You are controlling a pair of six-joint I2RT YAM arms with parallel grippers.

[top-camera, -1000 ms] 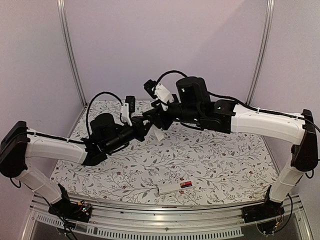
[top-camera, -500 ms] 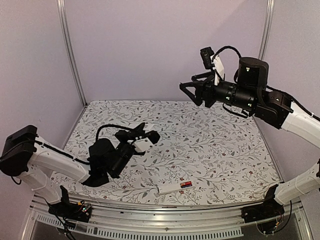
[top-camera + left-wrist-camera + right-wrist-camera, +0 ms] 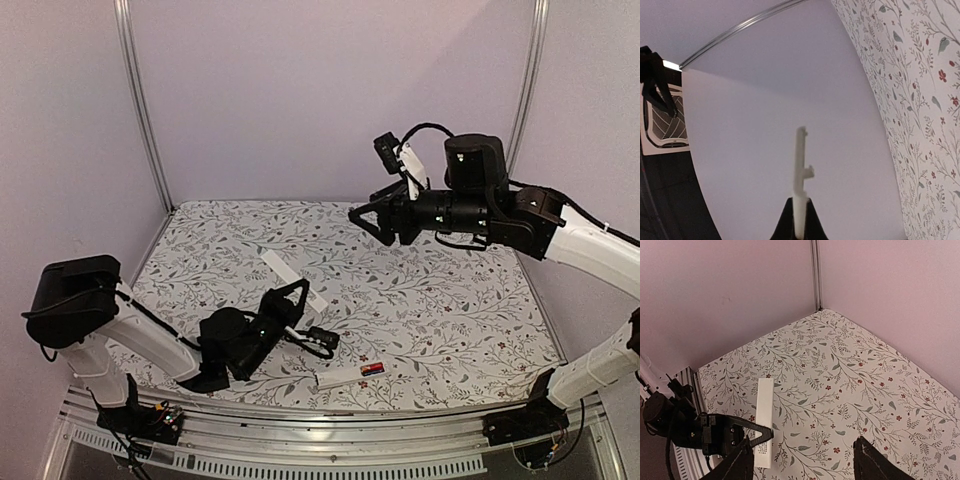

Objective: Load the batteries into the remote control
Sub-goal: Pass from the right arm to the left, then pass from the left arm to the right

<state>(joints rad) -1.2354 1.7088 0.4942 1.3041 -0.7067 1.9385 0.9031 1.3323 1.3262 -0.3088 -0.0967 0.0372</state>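
Remote control [image 3: 337,378] lies at the near edge of the table [image 3: 450,320] in the top view, red-and-black batteries [image 3: 372,370] at its right end, too small to tell whether seated or just beside it. Left wrist view: the left gripper [image 3: 799,222] pinches a thin white cover strip [image 3: 800,170], seen edge-on, so closing the bay looks not yet done. Right wrist view: the right gripper [image 3: 802,460] hangs spread and empty, remote out of frame.

Batteries [image 3: 372,370], near edge: too small to count or to tell whether inside the remote control [image 3: 338,378]; white strip [image 3: 799,170], base hidden inside left gripper [image 3: 799,204].
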